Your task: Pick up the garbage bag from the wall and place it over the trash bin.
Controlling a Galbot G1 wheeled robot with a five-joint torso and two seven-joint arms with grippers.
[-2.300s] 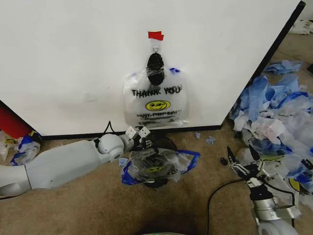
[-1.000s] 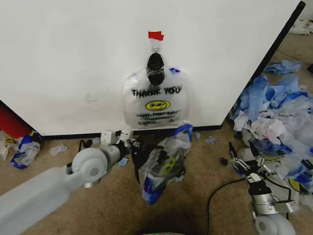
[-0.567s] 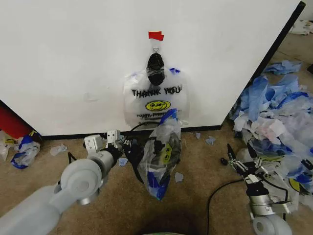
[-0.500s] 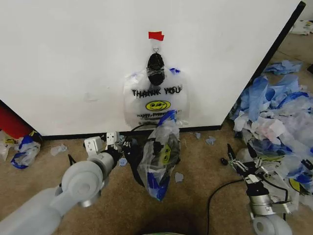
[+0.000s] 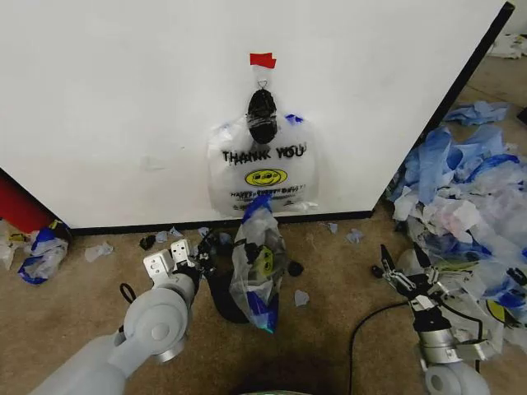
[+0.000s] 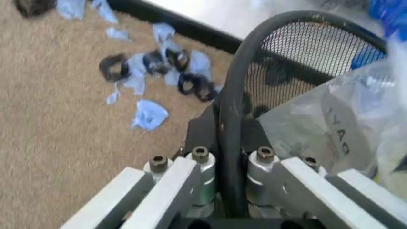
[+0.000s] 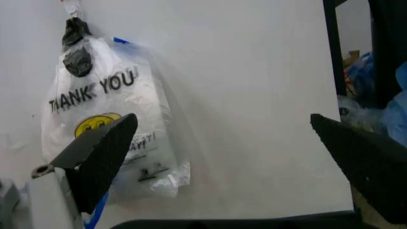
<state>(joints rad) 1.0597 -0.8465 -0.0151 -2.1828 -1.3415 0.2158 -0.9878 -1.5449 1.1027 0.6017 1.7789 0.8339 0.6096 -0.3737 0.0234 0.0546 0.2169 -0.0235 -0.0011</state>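
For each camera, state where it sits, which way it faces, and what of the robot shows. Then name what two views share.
Head view: high on the robot, looking forward and down at the wall, the hanging garbage bag and the carpet; both arms show, left gripper and right gripper.
Left wrist view: low, facing the trash bin; the left gripper is clamped on its rim.
Right wrist view: low, facing the wall; open fingers frame it.
Shared: head and right wrist views both show the garbage bag.

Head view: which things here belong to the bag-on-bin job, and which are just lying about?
Job:
- garbage bag hanging on the wall
- trash bin, tipped, rim clamped in the left hand, a bag hanging from it
- right hand, open, low on the right

Lying about:
- blue-and-white bag pile
- floor scraps
- red object
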